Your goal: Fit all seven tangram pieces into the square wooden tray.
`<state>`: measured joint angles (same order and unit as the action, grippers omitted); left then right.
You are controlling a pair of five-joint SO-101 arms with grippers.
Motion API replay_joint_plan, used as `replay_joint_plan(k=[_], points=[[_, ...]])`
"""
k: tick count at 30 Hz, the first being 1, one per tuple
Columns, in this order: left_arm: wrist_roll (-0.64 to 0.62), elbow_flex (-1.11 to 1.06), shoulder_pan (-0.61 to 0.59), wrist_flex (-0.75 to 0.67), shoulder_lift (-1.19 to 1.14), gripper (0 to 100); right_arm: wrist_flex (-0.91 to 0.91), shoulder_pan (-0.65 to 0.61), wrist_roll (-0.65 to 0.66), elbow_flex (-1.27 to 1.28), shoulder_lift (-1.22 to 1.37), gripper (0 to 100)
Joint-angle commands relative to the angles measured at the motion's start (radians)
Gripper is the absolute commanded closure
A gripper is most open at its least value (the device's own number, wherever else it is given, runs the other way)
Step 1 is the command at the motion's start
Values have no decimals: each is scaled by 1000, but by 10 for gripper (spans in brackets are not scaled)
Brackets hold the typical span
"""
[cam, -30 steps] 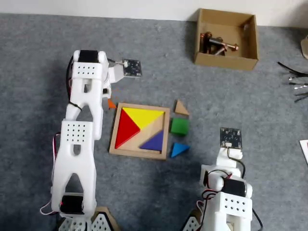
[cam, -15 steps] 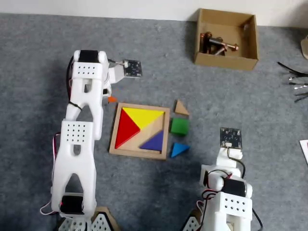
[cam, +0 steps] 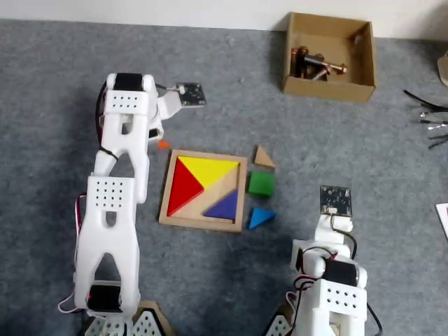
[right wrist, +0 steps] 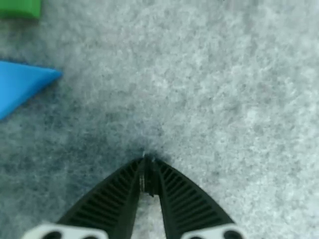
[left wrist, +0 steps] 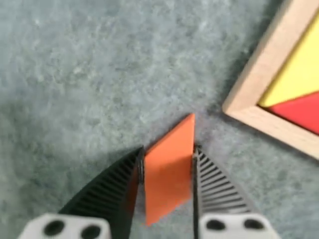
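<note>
By the tray (cam: pixel 203 222) the left gripper (left wrist: pixel 168 150) has barely moved since a second ago; the right gripper (right wrist: pixel 148 163) sits pinched empty near the table's (cam: pixel 56 70) front edge. Left jaws clamp the orange piece (left wrist: pixel 168 184) just off the tray's far left corner. Pick-up looks done; next comes carrying and turning it into the tray's bare gap.

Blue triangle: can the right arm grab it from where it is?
Probably yes. The blue triangle lies on bare carpet close to the right gripper, with nothing between them. Its jaws are shut, so they would need to open first.
</note>
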<state>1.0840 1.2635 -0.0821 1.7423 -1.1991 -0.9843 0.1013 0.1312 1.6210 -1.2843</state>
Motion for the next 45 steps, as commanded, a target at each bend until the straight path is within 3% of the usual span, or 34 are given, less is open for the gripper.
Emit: replay_joint_plan(k=[1, 7, 13, 19, 27, 45], points=[[-124, -2, -1, 12, 81, 962, 33, -12, 20, 16, -1, 989], [-350, -77, 16, 12, 216, 964, 33, -12, 20, 16, -1, 989], [-413, -283, 65, 12, 366, 966, 33, -12, 20, 16, -1, 989], [-554, -346, 107, 12, 501, 966, 33, -12, 20, 16, -1, 989], [-700, -610, 291, 8, 647, 966, 33, -12, 20, 16, -1, 989], [-1031, -651, 533, -84, 596, 966, 33, -12, 20, 19, -1, 989]])
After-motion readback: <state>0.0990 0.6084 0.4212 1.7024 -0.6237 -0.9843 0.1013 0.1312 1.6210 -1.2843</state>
